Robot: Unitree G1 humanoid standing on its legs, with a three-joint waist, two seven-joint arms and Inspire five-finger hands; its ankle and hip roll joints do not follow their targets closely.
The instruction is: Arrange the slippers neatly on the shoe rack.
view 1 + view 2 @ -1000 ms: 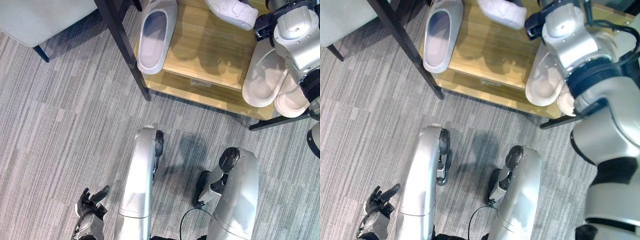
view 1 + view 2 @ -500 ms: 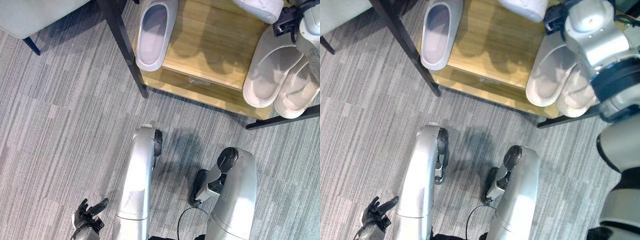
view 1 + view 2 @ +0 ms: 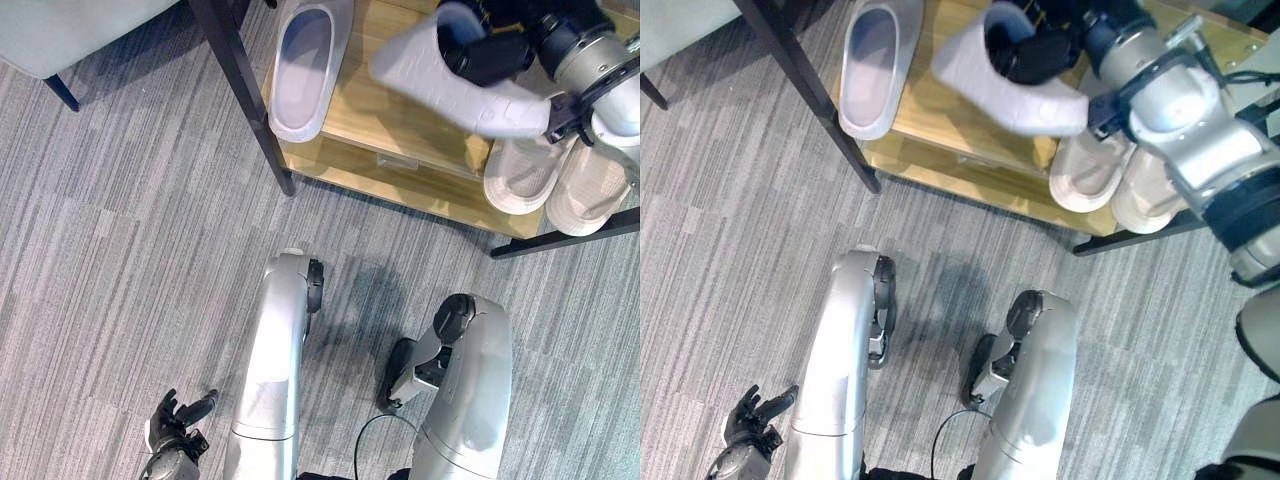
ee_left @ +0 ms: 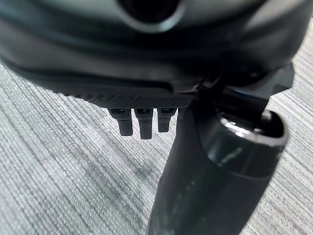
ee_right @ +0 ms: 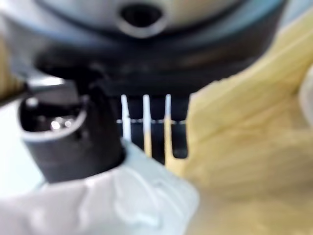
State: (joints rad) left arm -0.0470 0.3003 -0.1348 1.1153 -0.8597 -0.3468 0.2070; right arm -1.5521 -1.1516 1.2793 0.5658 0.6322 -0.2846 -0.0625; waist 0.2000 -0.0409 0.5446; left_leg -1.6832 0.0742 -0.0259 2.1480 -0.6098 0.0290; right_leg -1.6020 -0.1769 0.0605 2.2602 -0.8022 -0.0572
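My right hand [image 3: 495, 50] is shut on a white slipper [image 3: 430, 75] and holds it tilted in the air over the middle of the wooden shoe rack shelf [image 3: 360, 130]. In the right wrist view the thumb [image 5: 63, 137] presses on the slipper [image 5: 122, 205], with the shelf [image 5: 254, 147] beyond. A matching pale slipper [image 3: 305, 65] lies on the shelf's left end. Two beige slippers [image 3: 525, 170] [image 3: 590, 185] sit side by side at the right end. My left hand [image 3: 172, 440] hangs low over the carpet, open, its fingers [image 4: 142, 122] straight.
A black rack post [image 3: 240, 90] slants down beside the left slipper, and a black bar [image 3: 560, 240] runs under the beige pair. A grey seat [image 3: 70, 30] with a dark leg stands at the upper left. Grey striped carpet [image 3: 120, 250] covers the floor.
My right hand has swung the white slipper from the shelf's far right edge down and left, over the middle of the shelf. The left hand stays low.
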